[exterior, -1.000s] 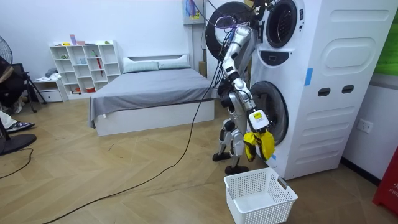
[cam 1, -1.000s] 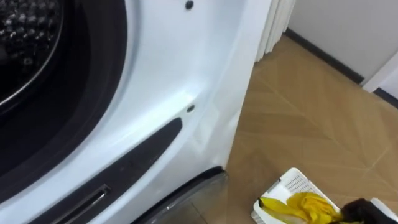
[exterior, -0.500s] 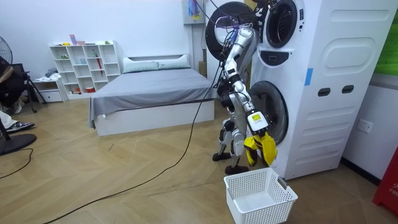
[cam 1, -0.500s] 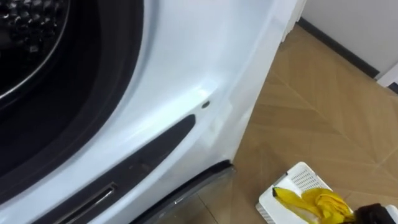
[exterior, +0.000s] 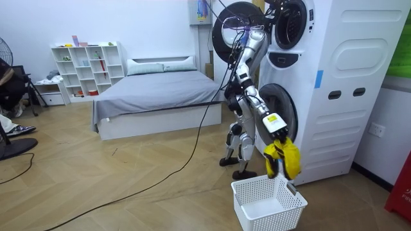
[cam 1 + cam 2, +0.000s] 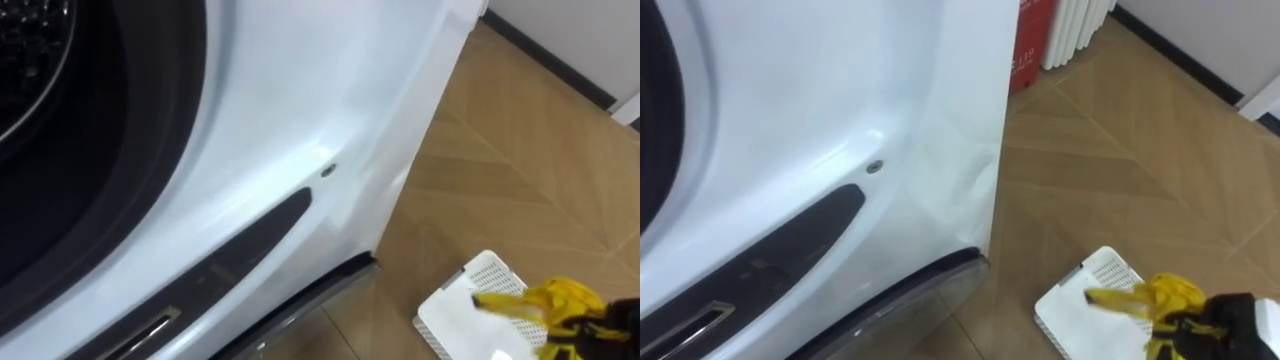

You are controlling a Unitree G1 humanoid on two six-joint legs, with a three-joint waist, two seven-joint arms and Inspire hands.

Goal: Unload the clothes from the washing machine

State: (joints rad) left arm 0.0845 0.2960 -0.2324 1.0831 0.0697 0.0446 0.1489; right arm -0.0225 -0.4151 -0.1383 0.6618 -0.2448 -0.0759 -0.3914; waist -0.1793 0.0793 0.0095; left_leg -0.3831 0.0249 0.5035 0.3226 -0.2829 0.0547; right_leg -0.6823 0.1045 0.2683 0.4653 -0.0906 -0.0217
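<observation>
- The white laundry basket (image 5: 268,204) sits on the wooden floor (image 5: 128,186), near the front corner of the washing machine (image 6: 300,120). It is to the right of the robot's feet.
- In the room view the basket's white bottom shows bare between its perforated walls. In the eye views a corner of it (image 6: 1072,305) lies at the lower right.
- The washing machine is the upper of 2 stacked white machines. Its round opening shows at the upper left of the left eye view. Inside it is a dark seal and a strip of the perforated metal drum (image 6: 25,40). I cannot tell what the drum holds.
- The upper machine (image 5: 289,22) has its round door swung open towards the room view's left.
- The yellow garment (image 5: 286,159) is out of the washing machine. It hangs in the air over the basket, and its lowest folds are just above the basket's rim.
- The right hand (image 6: 1230,322) comes in from the lower right with its dark fingers clamped on the garment. The cloth bunches at the hand. In the eye views a loose end (image 6: 500,302) trails left across the basket's corner.
- In the room view the hand is right above the garment, which droops below it.
- The robot stands close before the machines, and a grey bed (image 5: 154,96) lies far behind it.
</observation>
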